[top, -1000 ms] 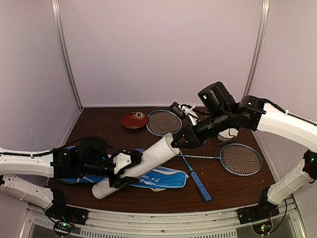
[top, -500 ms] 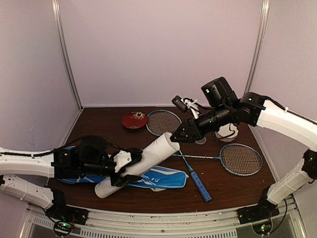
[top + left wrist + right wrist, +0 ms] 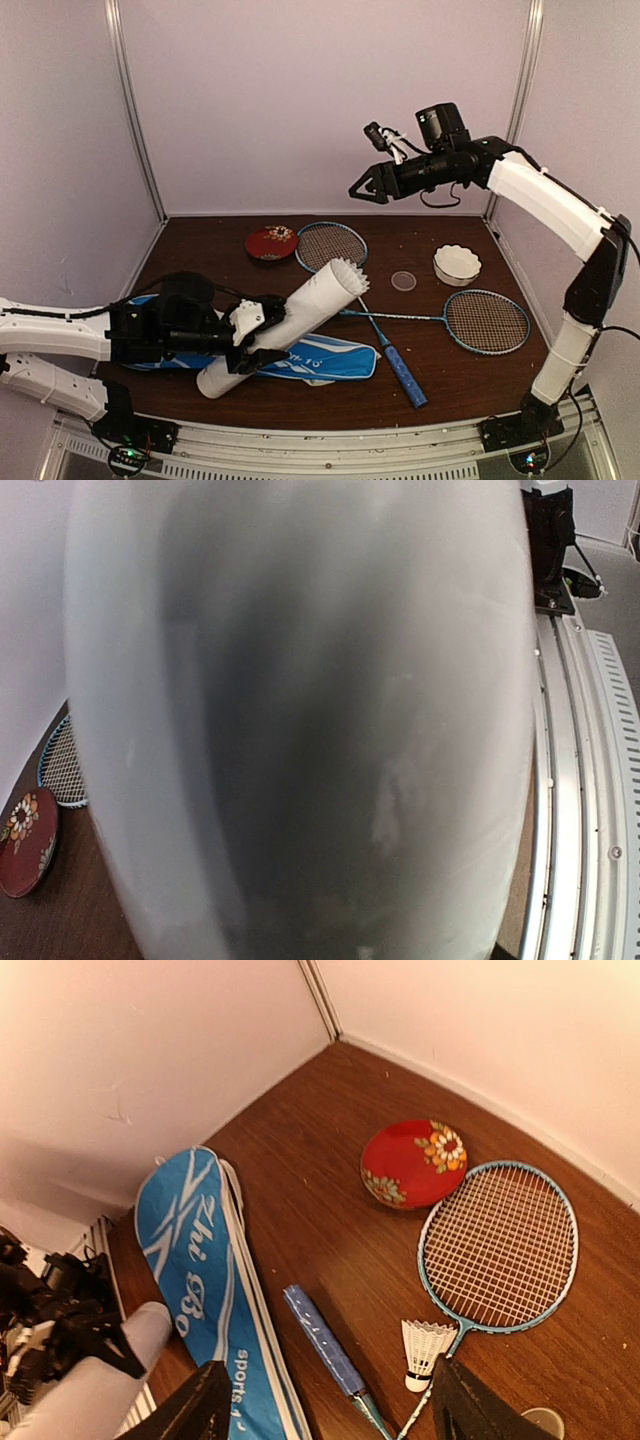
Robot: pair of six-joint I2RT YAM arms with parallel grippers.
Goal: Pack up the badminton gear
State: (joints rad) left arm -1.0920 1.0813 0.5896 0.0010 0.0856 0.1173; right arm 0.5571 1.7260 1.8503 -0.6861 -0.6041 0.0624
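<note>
Risk: shuttlecock (image 3: 340,272) seems unseated at raised mouth of white tube (image 3: 300,312); any jolt may tip it off | left gripper (image 3: 243,338) clamped on tube | right gripper (image 3: 365,186) apart, empty, high far-right

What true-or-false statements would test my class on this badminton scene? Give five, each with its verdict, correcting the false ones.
1. The left end effector grips the white tube. True.
2. The right end effector rests on the table. False: it hangs open, high above the table.
3. The red dish sits beside the far racket's head. True.
4. The blue bag stands upright. False: it lies flat on the table, beneath the tube.
5. The white bowl sits at the table's left side. False: it sits at the right side, behind the other racket's head.
</note>
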